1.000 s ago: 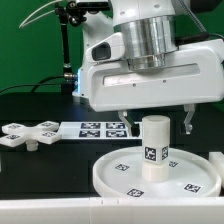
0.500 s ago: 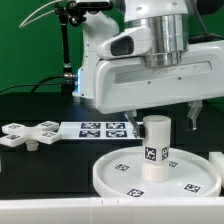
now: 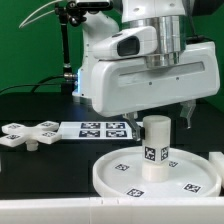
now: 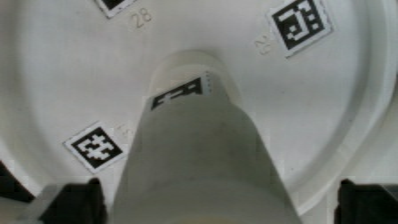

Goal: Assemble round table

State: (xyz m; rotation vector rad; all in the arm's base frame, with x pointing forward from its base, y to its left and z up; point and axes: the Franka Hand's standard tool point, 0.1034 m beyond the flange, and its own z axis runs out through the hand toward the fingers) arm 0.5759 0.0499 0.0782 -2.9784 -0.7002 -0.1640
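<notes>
One gripper [image 3: 157,118], spread, above one rimmed disc [image 3: 106,174]; one leg [image 3: 155,150] upright at disc centre, its top between the fingers [image 3: 187,114], gap each side, bare disc around. One cross-shaped base [image 3: 28,133] well apart, exterior view's left.

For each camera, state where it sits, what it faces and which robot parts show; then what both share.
Exterior view: off the arm, looking across the table at the open claw over the leg standing on the disc; arm and fingers show.
Wrist view: on the wrist, looking down the leg onto the disc; only dark fingertips show.
Shared: leg, disc, fingertips.
</notes>
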